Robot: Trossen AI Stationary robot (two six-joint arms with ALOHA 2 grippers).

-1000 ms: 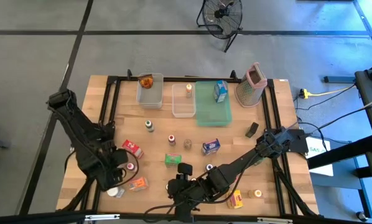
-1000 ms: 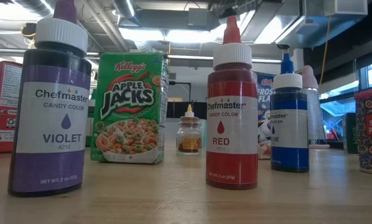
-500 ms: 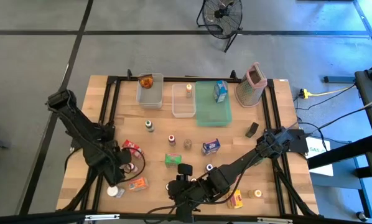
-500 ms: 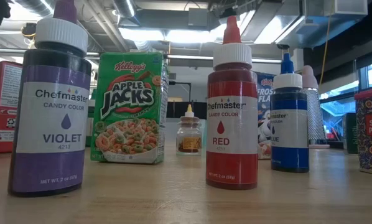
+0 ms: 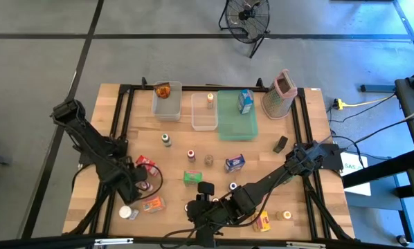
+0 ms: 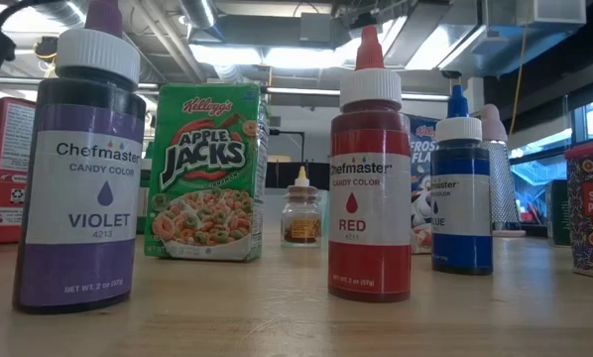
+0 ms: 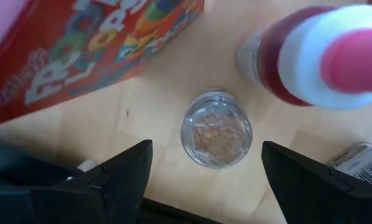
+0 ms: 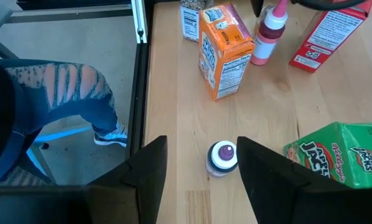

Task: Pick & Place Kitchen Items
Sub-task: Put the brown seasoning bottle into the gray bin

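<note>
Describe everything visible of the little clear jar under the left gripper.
The clear jar is small and round, glass or clear plastic by its look, with tan crumbly contents. Viewed from straight above, it stands upright on the wooden table, with no cap showing. It sits apart from the red cereal box and the pink-capped red bottle. The left gripper hangs open above it, its fingers either side, not touching.

A wooden table (image 5: 179,131) carries scattered bottles (image 5: 166,140), small boxes (image 5: 235,162), clear bins (image 5: 166,104), a green tray (image 5: 237,119) and a grater (image 5: 280,95).
</note>
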